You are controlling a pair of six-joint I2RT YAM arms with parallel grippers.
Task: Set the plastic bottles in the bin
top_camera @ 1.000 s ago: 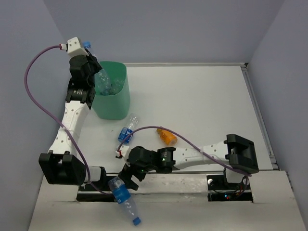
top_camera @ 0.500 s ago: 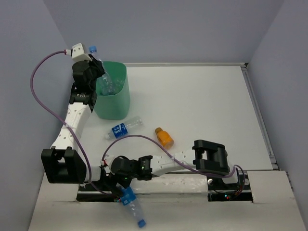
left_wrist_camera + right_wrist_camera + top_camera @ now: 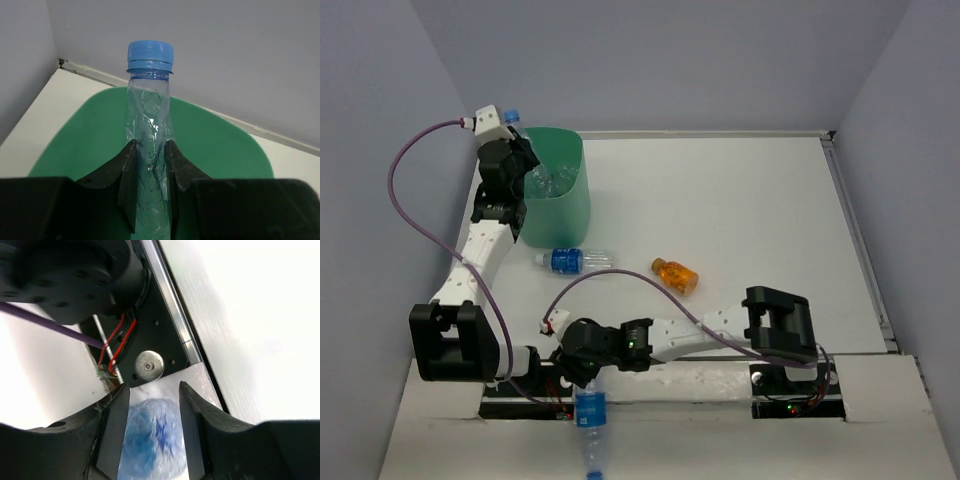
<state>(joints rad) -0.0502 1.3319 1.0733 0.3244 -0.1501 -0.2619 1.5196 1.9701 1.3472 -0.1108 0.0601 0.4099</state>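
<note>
The left gripper (image 3: 150,152) clamps a crushed blue-capped bottle (image 3: 149,100) over the bin (image 3: 220,145). The right gripper (image 3: 153,392) straddles a blue-labelled bottle (image 3: 151,440).

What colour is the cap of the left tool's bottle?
Blue cap, clearest in left wrist view.

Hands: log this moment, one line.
left hand: shut on crushed bottle, at bin | right hand: half open around blue-label bottle
</note>
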